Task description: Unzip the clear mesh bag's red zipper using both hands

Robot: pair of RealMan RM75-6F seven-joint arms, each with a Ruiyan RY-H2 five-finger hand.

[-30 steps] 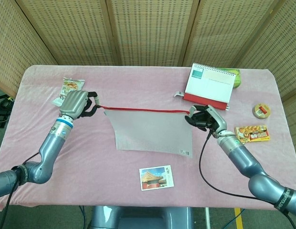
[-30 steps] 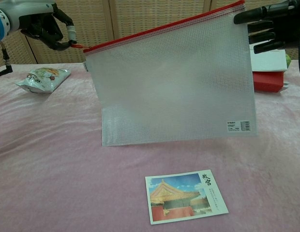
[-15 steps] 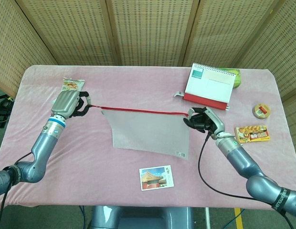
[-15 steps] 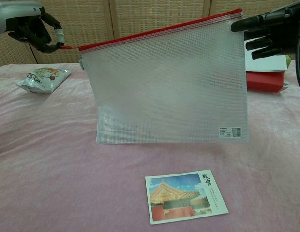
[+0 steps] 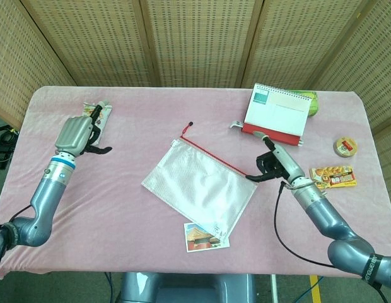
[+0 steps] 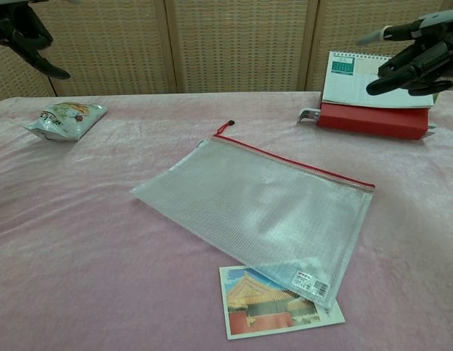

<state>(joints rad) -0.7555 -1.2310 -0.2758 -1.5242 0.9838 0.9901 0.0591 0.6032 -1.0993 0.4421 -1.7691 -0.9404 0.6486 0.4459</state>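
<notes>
Lying flat on the pink table (image 5: 183, 107), the clear mesh bag (image 5: 198, 187) was held by no one; its red zipper (image 5: 217, 159) ran along the far edge, pull tab (image 5: 190, 124) toward the screen. One corner overlapped a postcard (image 5: 207, 239). Left robot hand (image 5: 79, 134) hovered with fingers spread, empty, beside a snack packet (image 5: 99, 116). Right robot hand (image 5: 277, 165) hung likewise spread and empty, just off the zipper's near end. Both seemed released from the bag. A desk calendar (image 5: 277, 113), tape roll (image 5: 345, 146) and food pack (image 5: 333, 177) sat well clear; nothing blocked a re-grasp.
</notes>
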